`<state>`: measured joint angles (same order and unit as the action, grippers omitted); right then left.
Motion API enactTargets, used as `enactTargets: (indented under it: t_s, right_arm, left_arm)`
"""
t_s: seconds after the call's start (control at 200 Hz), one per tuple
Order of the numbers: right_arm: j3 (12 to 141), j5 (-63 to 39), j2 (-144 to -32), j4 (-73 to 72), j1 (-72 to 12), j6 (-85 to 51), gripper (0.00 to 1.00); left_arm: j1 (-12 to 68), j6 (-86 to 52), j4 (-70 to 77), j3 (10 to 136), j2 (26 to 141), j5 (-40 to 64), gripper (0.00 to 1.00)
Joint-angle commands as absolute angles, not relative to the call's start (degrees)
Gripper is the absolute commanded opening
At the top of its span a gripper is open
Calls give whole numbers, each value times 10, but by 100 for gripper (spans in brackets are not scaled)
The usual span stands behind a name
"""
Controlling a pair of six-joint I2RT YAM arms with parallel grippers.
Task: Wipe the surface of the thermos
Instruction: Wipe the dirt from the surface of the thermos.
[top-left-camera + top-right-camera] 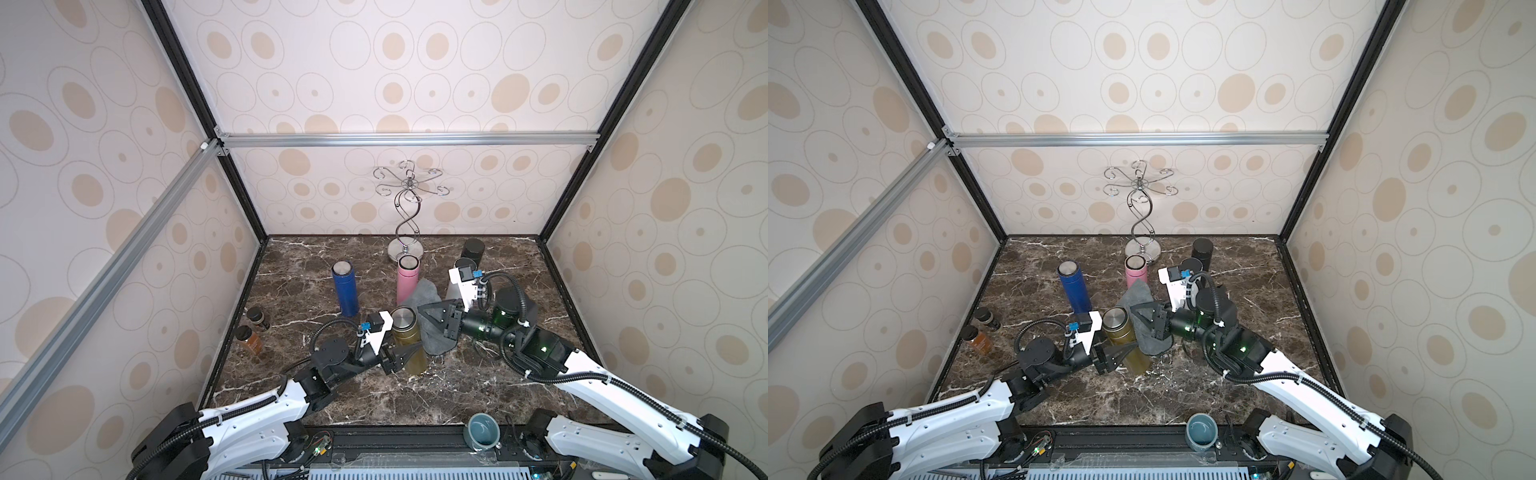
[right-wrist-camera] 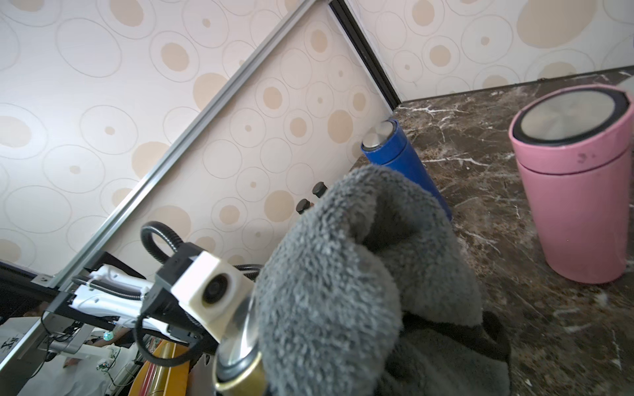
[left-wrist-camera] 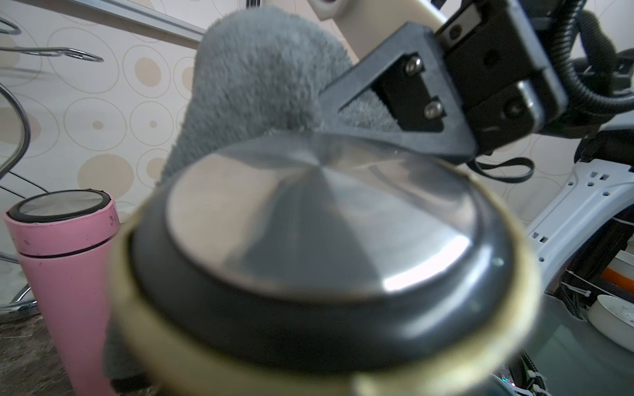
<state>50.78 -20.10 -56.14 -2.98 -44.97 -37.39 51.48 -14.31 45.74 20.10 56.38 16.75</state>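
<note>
Where the dark marble counter (image 1: 374, 395) filled the floor of the papered booth, both white arms reached in from its near edge and met around the middle. A chrome hook stand (image 1: 407, 224) rose at the back, the tallest thing there. Just in front of it stood a pink thermos (image 1: 406, 280), with a blue thermos (image 1: 345, 291) further to the left and a black flask (image 1: 473, 251) near the back right.

The gold thermos (image 1: 407, 332) was held off the counter nearer the front, between the two arms. The left pincer (image 1: 411, 353) was closed around its body. In the left wrist view its steel lid (image 3: 319, 219) sat close under the camera.

A grey cloth (image 1: 422, 293) lay against the side of the gold thermos that faced the right arm, close to the lid. One end rose beside the pink thermos and the other hung above the counter. The right pincer (image 1: 428, 318) was clamped tight on this cloth, its jaws together with the pile bunched around them.

Two amber jars (image 1: 248, 338) stood by the left wall. A teal mug (image 1: 483, 432) sat on the black rail at the front edge.
</note>
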Motion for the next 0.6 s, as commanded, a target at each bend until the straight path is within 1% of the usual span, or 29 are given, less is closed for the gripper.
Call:
enactTargets:
  t_s: [0.0, 0.155, 0.225, 0.445, 0.595]
  right_arm:
    - [549, -230, -553, -39, -457, -352, 0]
    - [556, -177, -538, -5, -457, -327, 0]
    - [568, -171, -538, 2, -457, -322, 0]
    - [629, -238, -589, -1, -458, -343, 0]
    - [631, -261, -626, -11, -458, -357, 0]
  left_arm:
    - [515, -126, 482, 230, 566, 154, 0]
    - [514, -119, 478, 230, 566, 138, 0]
    - [514, -116, 477, 230, 572, 136, 0]
    - [514, -114, 486, 228, 586, 133, 0]
    - [514, -112, 483, 229, 584, 128, 0]
